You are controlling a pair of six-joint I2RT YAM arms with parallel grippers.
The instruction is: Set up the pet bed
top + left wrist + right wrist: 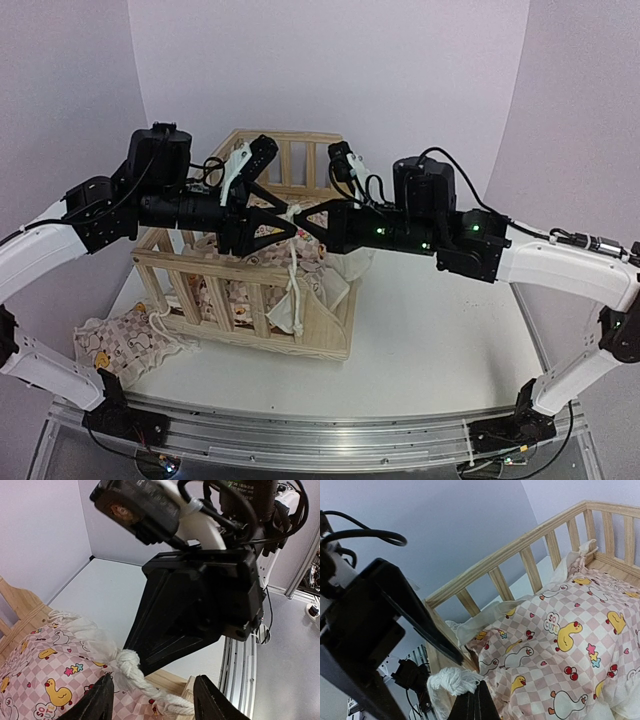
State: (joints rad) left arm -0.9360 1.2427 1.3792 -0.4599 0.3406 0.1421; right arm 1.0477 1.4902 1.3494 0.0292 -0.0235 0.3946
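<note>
Pale lilac walls back a white table. The pet bed stands left of the table's centre. Its pine frame is upright with the open side up. The checked cushion lies mostly inside, with a separate piece of the same fabric on the table at 8 o'clock of the frame.

Over the frame's middle hovers the left gripper, its fingers partly apart and straddling the white tie string without touching it. Nose to nose with it on the right, the right gripper has its fingers pinched tight on the string's fluffy end.

The two grippers are so close that closing the left one could knock its fingers against the right fingers instead of catching the string. Only the string's tip is pinched, so a sideways tug may pull it free. A hard pull upward could drag the cushion out, or shift the frame, which looks light.

The frame sits slightly turned. Its near slatted side runs from 9 o'clock toward 5 o'clock, and the long axis probably follows that line, though the arms hide too much to be sure. The string hangs nearly straight down from the fingers toward 6 o'clock.
</note>
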